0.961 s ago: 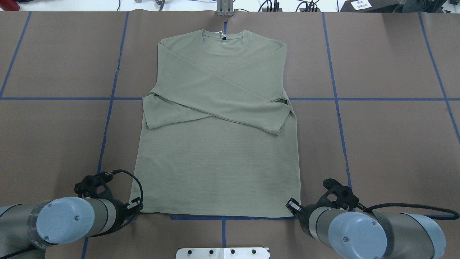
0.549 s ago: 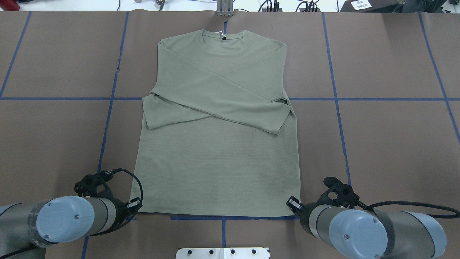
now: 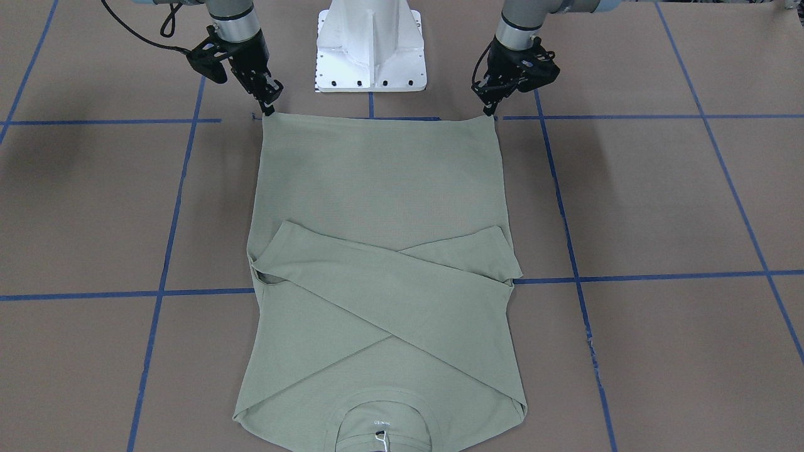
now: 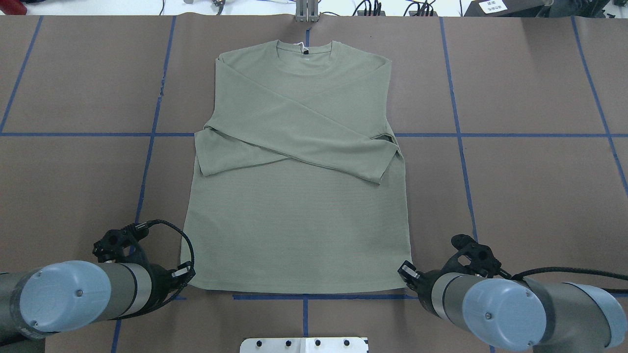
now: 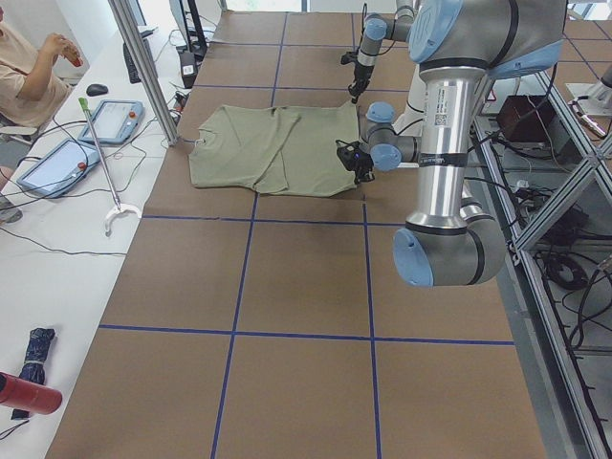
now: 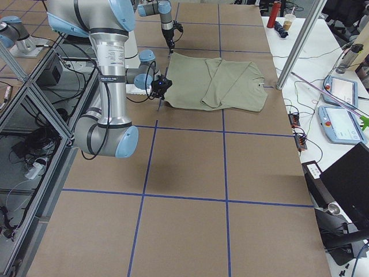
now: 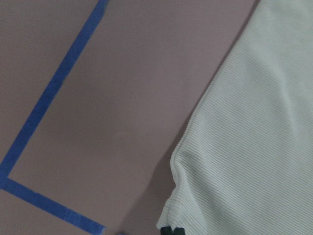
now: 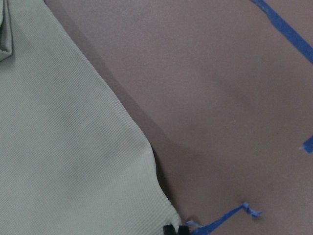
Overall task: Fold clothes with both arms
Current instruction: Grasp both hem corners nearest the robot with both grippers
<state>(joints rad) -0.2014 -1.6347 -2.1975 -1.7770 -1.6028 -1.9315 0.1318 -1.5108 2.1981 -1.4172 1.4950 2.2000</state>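
Note:
The sage-green long-sleeved shirt (image 4: pixel 294 220) lies flat on the brown table, neck at the far edge and both sleeves crossed over the chest. My left gripper (image 4: pixel 185 273) is at the near-left hem corner, my right gripper (image 4: pixel 405 271) at the near-right one. In the front-facing view the left gripper (image 3: pixel 489 112) and right gripper (image 3: pixel 269 112) pinch those corners. The left wrist view shows the shirt (image 7: pixel 254 147) corner raised off the table at the black fingertips (image 7: pixel 172 230). The right wrist view shows the same for the shirt (image 8: pixel 63 147) and its fingertips (image 8: pixel 175 230).
The white pedestal base (image 3: pixel 370 44) stands just behind the hem between the arms. Blue tape lines (image 4: pixel 147 162) grid the table. A metal post (image 5: pixel 143 67) rises at the far edge, with tablets (image 5: pixel 53 163) and a seated person (image 5: pixel 24 67) beyond it.
Both grippers have moved a little forward and up with the hem corners. The near hem edge has shifted slightly away from the blue tape line.

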